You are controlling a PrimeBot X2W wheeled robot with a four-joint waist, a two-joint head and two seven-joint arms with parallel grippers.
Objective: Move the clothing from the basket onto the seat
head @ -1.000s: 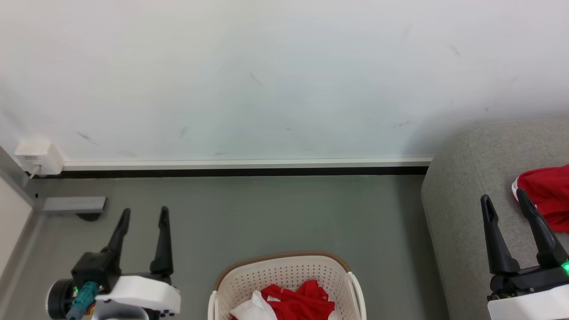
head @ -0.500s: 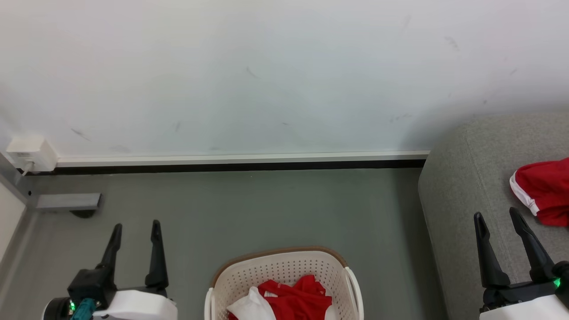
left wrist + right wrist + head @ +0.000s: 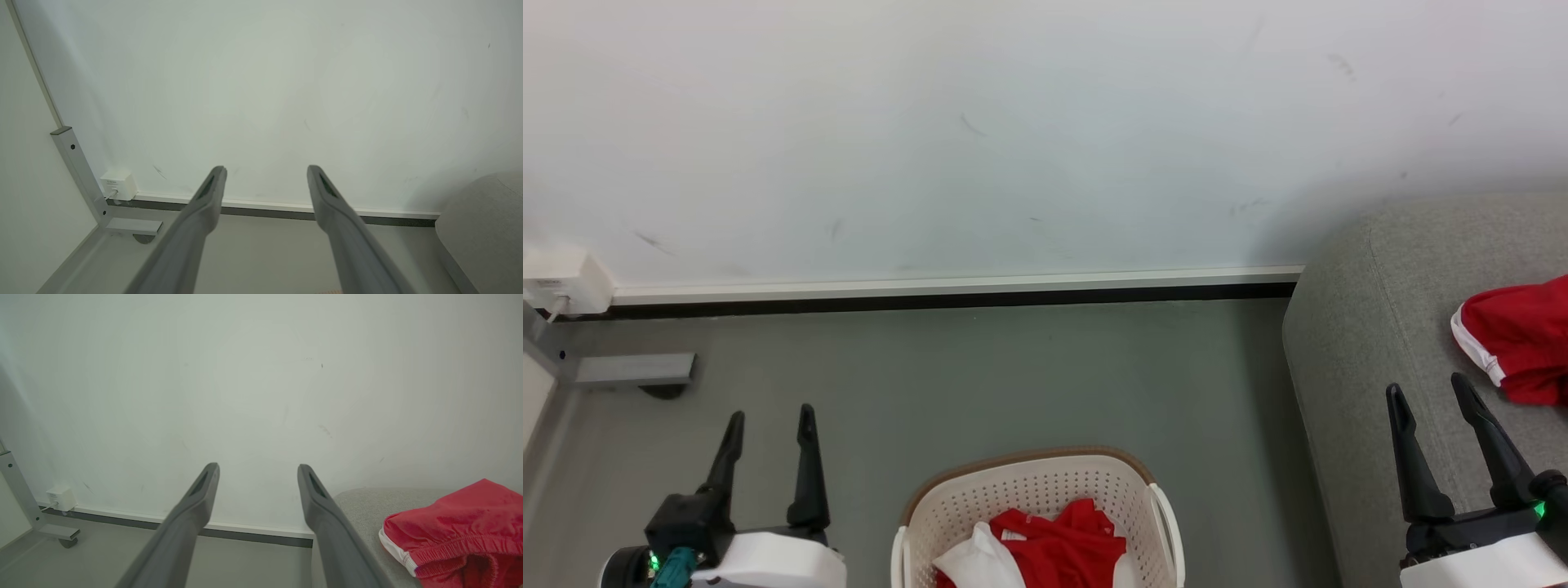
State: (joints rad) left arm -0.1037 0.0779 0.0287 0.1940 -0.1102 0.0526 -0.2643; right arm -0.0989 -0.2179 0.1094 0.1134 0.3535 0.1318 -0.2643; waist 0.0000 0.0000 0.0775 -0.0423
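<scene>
Either side of the basket [image 3: 1029, 459], left gripper [image 3: 772, 413] and right gripper [image 3: 1427, 385] gaped empty; a top-down pinch on its clothing [image 3: 1062, 543] seemed best.

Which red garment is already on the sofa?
The red piece with the white edge band, lying on the grey sofa just beyond the right pincer. The other red clothing sits bunched in the basket.
</scene>
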